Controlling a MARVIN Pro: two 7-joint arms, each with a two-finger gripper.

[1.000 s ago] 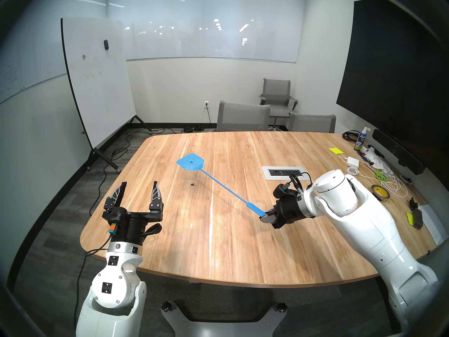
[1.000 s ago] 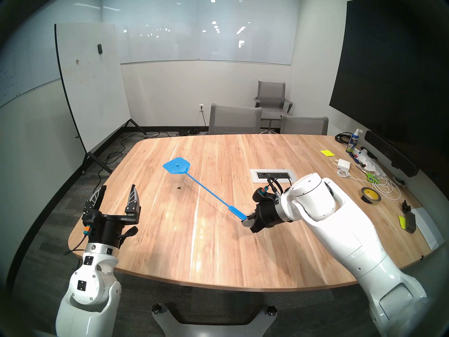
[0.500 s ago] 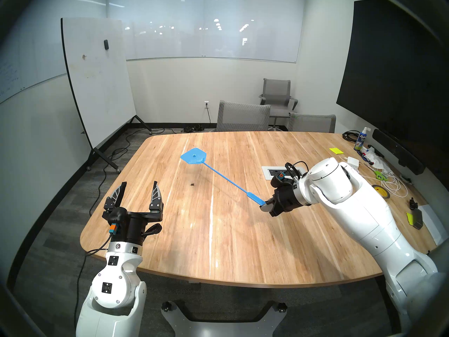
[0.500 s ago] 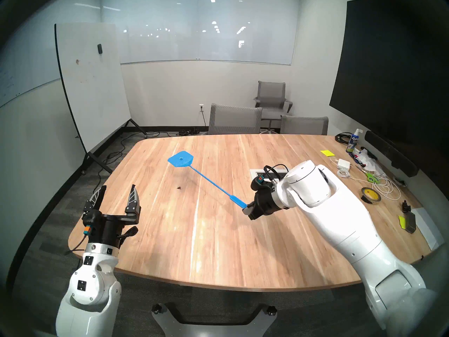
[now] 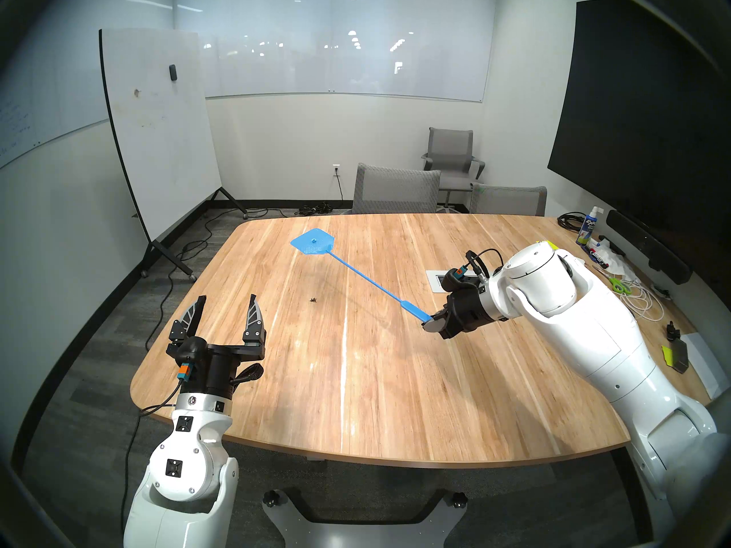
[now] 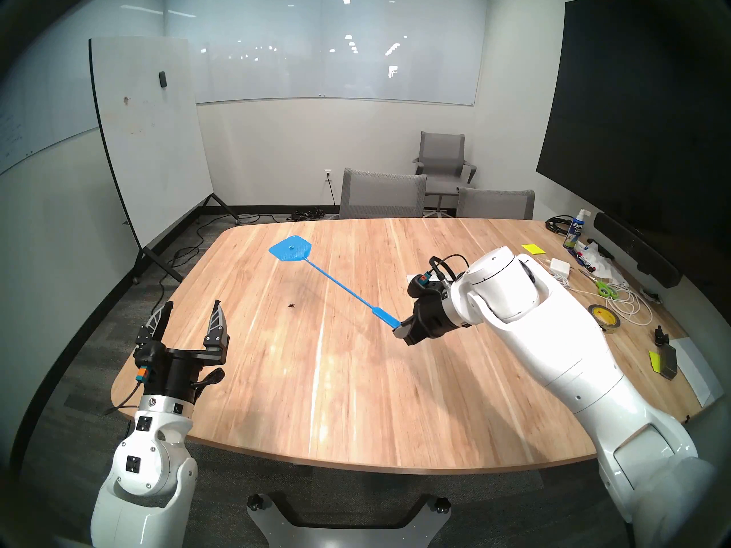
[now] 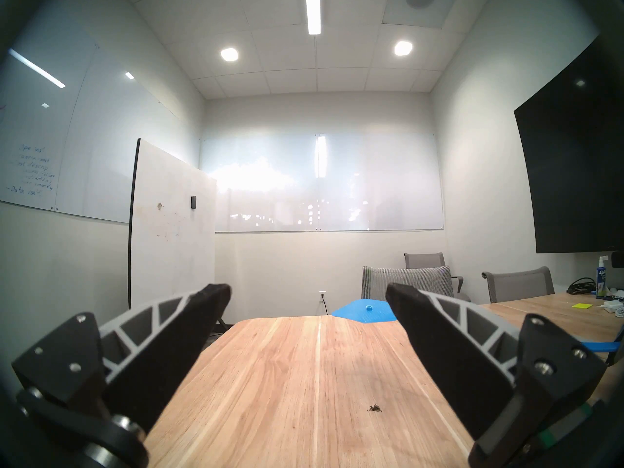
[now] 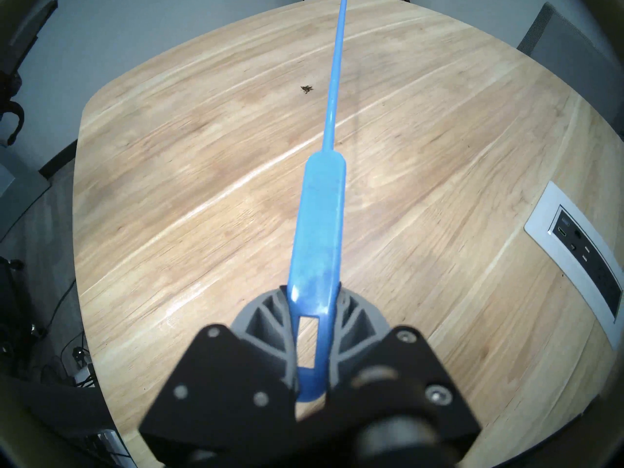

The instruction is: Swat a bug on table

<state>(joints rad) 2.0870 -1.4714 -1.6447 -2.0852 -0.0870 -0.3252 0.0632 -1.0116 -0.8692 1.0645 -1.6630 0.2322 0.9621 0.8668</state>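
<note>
Right tool [image 5: 433, 322] clenched on the butt of the blue swatter's handle [image 5: 412, 312], held clear above the surface [image 5: 395, 397]. From there, thin shaft running up and away toward the far left corner, ending in the flat blue head [image 5: 313, 246], raised and roughly level. Long axis of the swatter thus slanting from the right tool toward the far left.

Bug [image 5: 313, 299] resting on the wood as a small dark speck, apart from the swatter: nearer the robot than the head, and to the left of the shaft at about its middle. In the right wrist view, bug [image 8: 307, 89] just left of the shaft [image 8: 334, 96], well short of the head. Likely need, as a judgement: draw the head back along its axis and shift it leftward before the downstroke, otherwise a landing beyond the bug.

Left tool [image 5: 223, 318] spread wide, gripping nothing, hovering over the near left corner, nearer the bug than the right tool, though without the swatter.
</note>
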